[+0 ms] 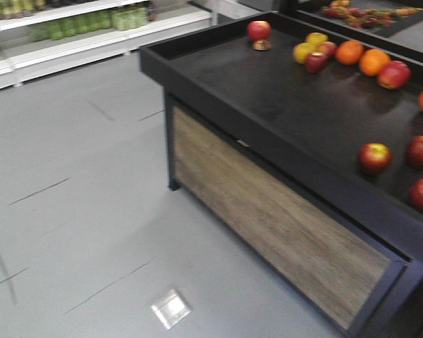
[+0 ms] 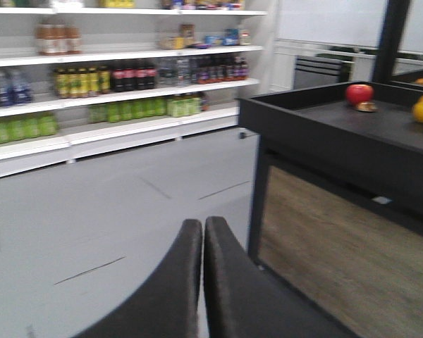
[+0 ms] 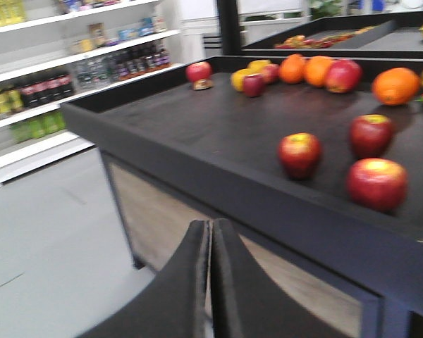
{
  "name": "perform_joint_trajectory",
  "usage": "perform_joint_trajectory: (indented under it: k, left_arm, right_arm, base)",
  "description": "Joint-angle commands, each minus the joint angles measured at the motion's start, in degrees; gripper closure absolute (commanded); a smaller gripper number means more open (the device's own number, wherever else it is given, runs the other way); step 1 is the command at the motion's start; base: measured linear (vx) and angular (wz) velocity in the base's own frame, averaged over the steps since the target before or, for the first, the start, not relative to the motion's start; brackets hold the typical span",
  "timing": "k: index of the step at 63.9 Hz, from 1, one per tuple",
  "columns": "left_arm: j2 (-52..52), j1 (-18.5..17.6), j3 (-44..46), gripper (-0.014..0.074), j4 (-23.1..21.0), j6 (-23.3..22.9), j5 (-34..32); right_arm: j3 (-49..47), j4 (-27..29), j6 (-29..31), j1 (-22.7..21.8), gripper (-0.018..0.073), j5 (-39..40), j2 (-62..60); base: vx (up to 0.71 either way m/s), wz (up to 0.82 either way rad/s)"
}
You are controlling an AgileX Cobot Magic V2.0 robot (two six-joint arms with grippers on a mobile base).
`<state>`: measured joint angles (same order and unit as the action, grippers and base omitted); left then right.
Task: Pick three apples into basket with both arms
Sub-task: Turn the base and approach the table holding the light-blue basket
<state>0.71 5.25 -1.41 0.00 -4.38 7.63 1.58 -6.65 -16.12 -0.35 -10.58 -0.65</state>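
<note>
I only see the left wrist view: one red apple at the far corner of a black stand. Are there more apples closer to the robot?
Observer: Yes, three red apples lie apart from one another near the front rim of the stand.
Operator: Is the right claw holding anything?
Observer: No. The right claw is shut with nothing between its fingers.
Operator: Any basket in sight?
Observer: No basket shows in any of the three views.

Grey floor [image 1: 77,211], white shelves [image 2: 127,90] of bottles [image 2: 130,75], black display stand [image 1: 268,105] with wood-panelled side
</note>
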Motion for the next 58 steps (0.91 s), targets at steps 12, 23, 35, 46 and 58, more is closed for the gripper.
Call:
perform_joint_trajectory:
  k: [12, 23, 35, 46, 58]
  left_arm:
    - [0.9, -0.5, -1.3, 0.0603, -0.4, 0.0, -4.0]
    - [0.9, -0.5, -1.3, 0.0603, -0.4, 0.0, -4.0]
    - [0.9, -0.5, -1.3, 0.0603, -0.4, 0.0, -4.0]
    - [0.9, -0.5, -1.3, 0.0603, -0.4, 0.0, -4.0]
    - [0.9, -0.5, -1.3, 0.0603, -0.4, 0.0, -4.0]
  right_arm:
    - [0.4, -0.6, 0.3, -0.1, 0.0564, 4.2, -0.3]
    - [0.4, -0.6, 0.3, -0.1, 0.0564, 4.2, -0.3]
    - [0.4, -0.6, 0.3, -0.1, 0.0564, 4.2, -0.3]
    - [0.4, -0.6, 0.3, -0.1, 0.0564, 4.2, -0.3]
    - [0.4, -0.6, 0.3, -0.1, 0.0564, 4.2, -0.3]
  base:
    - [0.14, -0.58]
    - [0.12, -0.52]
    - [0.1, -0.5]
    - [0.1, -0.52]
    - [0.08, -0.55]
